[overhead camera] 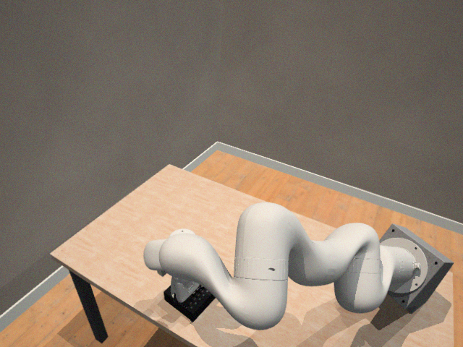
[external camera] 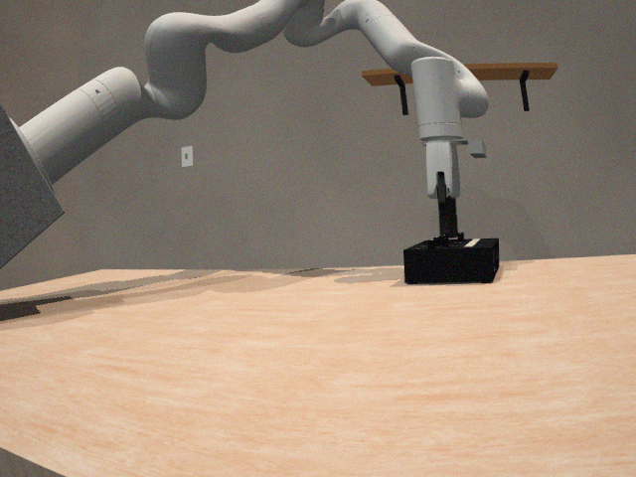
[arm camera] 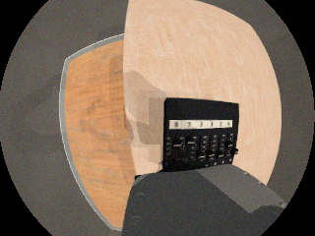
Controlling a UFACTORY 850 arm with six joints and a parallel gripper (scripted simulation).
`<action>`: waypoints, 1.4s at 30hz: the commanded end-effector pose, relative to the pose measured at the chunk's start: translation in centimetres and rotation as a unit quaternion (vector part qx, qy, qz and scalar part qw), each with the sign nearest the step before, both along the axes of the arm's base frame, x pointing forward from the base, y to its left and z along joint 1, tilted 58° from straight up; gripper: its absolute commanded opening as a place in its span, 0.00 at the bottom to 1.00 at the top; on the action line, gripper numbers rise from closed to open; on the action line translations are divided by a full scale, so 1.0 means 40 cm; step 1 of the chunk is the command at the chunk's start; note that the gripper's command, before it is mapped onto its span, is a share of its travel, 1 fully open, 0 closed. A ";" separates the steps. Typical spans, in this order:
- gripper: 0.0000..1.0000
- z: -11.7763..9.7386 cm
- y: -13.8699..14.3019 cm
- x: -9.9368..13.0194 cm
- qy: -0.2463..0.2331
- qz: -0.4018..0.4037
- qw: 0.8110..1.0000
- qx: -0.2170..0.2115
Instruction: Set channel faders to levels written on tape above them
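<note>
The lighting desk (external camera: 450, 260), a small black box, sat near the edge of the wooden surface (external camera: 308, 370), with a white tape strip (arm camera: 200, 124) running across its top above a row of faders (arm camera: 209, 145); the written levels were small but partly readable. The faders' slots ran away from the tape, toward the wrist camera, so any setting move would travel along that line, across the strip's long axis. Directly above the desk stood the gripper (external camera: 447, 234), pointing straight down, its jaws pressed together on nothing, their tips at or just above the panel at the end away from the tape; whether they touched a fader cap could not be told. In the wrist view the gripper body hid the near ends of the slots. The single arm (overhead camera: 261, 261) snaked from its grey base (overhead camera: 441, 267) across the surface.
</note>
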State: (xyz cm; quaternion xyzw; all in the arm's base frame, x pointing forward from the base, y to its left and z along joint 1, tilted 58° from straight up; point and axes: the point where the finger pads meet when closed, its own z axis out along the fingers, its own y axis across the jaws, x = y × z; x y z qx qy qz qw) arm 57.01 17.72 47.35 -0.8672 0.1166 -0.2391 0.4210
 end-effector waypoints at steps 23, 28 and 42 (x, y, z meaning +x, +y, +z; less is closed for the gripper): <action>0.00 0.029 -0.035 -0.038 -0.001 0.000 1.000 0.000; 0.00 0.046 -0.057 -0.054 -0.001 0.000 1.000 0.000; 0.00 0.052 -0.064 -0.060 -0.001 0.000 1.000 0.000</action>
